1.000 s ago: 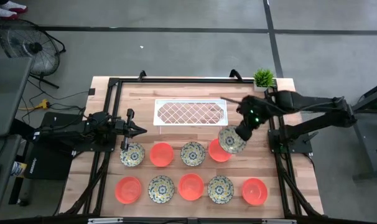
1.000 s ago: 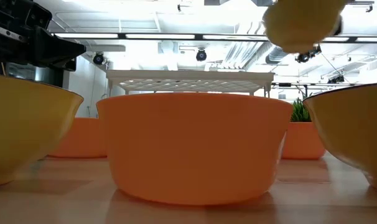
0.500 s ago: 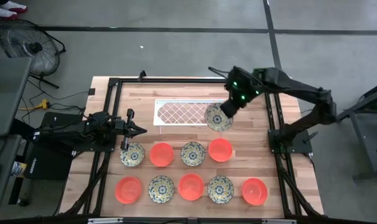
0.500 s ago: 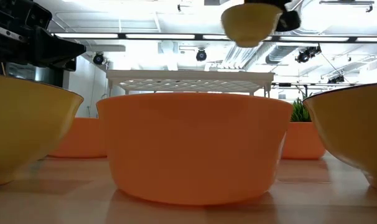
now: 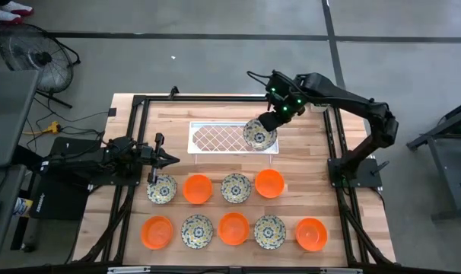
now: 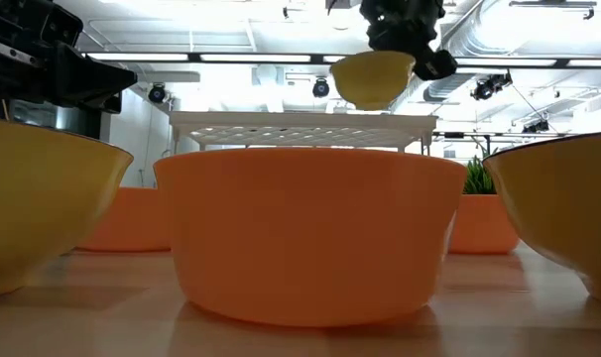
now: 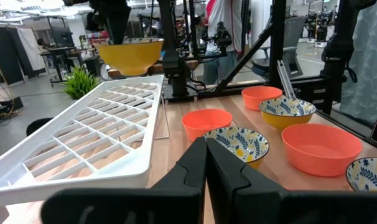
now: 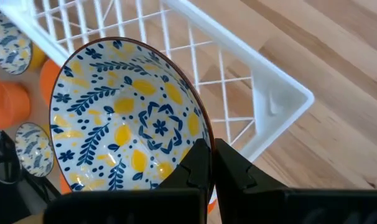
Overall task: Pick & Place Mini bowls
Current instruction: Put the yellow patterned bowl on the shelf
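Note:
My right gripper point(image 5: 267, 126) is shut on a cream mini bowl point(image 5: 259, 135) with a blue-and-yellow pattern. It holds the bowl in the air over the right end of the white lattice tray point(image 5: 223, 138). In the low view the bowl's yellow underside point(image 6: 372, 79) hangs above the tray point(image 6: 300, 127). Several other mini bowls, orange point(image 5: 198, 188) and patterned point(image 5: 236, 188), stand on their bases in two rows nearer the front. My left gripper point(image 5: 170, 159) waits shut at the table's left, touching nothing. My right gripper pinches the patterned bowl's rim point(image 8: 203, 138), one finger point(image 8: 196, 163) inside the bowl and the other point(image 8: 231, 165) outside. The fingers slant down from above, from the table's right. The bowl hangs below them, mouth up, lifted clear of the tray.
A small potted plant point(image 5: 322, 95) stands at the far right corner. Black frame rails point(image 5: 139, 137) run along both sides of the table. Bare wood lies between the tray and the far row of bowls point(image 5: 215, 164).
My right gripper has carried the patterned bowl toward the table's far edge and to the left, from above the right end of the far bowl row to above the tray's right end. The bowl stays lifted, and the gripper stays shut on it.

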`<state>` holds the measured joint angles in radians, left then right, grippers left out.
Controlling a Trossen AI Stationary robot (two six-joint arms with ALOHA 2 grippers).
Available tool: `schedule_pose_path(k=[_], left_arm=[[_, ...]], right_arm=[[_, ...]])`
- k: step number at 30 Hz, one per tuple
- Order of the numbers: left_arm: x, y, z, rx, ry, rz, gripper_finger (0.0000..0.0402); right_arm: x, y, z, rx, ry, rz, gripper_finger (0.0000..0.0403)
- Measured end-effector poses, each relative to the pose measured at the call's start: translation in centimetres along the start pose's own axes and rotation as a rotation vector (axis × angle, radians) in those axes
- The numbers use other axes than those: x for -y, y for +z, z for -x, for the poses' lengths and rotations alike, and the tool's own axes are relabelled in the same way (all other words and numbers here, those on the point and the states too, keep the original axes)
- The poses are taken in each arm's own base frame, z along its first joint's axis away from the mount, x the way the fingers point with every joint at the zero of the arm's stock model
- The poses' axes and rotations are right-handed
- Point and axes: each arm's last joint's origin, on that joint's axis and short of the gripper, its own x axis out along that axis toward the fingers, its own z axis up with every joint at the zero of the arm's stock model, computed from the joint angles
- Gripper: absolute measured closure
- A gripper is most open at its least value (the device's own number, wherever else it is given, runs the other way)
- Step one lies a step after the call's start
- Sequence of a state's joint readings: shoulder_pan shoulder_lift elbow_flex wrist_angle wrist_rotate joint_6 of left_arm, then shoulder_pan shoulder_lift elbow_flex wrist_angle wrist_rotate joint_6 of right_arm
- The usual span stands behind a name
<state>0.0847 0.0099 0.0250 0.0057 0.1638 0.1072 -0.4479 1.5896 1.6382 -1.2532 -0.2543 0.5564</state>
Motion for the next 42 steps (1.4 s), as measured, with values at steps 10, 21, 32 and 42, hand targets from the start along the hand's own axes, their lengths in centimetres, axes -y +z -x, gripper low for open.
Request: schedule_pose_path(k=[10, 21, 32, 42], left_arm=[[0.0, 0.0, 0.0, 0.000, 0.000, 0.000, 0.0401], [0.0, 0.0, 0.0, 0.000, 0.000, 0.000, 0.0401], [0.0, 0.0, 0.0, 0.000, 0.000, 0.000, 0.0401], [0.0, 0.0, 0.0, 0.000, 0.000, 0.000, 0.0401]], right_arm=[[0.2, 1.0, -1.6, -0.029, -0.007, -0.002, 0.0403], [0.3, 1.2, -1.7, -0.014, -0.023, 0.003, 0.0403], [0.3, 1.8, -2.7, -0.013, -0.036, -0.051, 0.0403], [0.4, 1.7, -2.7, -0.020, -0.055, -0.056, 0.0403]])
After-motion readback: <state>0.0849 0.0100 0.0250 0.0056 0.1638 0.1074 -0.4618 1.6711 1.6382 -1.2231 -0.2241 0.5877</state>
